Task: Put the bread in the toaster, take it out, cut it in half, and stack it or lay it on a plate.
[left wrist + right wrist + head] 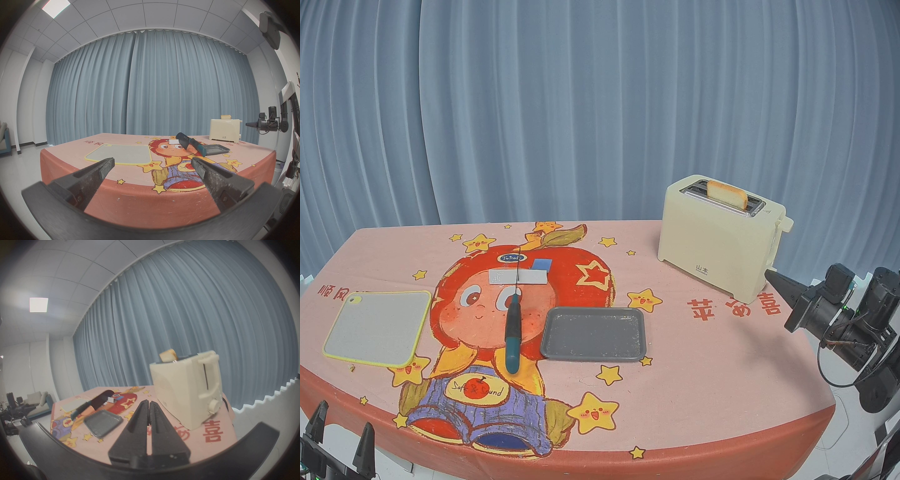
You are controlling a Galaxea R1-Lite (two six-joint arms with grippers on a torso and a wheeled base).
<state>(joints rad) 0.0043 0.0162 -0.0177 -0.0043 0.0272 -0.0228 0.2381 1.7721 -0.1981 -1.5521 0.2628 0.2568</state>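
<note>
The right end effector (771,274), fingers pressed together and empty, hangs off the bench's (706,381) right edge, near the cream toaster (715,247) but apart from it. The toaster stands at the far right corner, with a slice of bread (727,194) upright in its slot. The left end effector (341,420), fingers spread apart, sits off the near left corner. A cutting board (378,327) lies by the left edge. A knife (514,331) and a grey tray (594,334) lie mid-bench, with bare cloth along the near edge.
</note>
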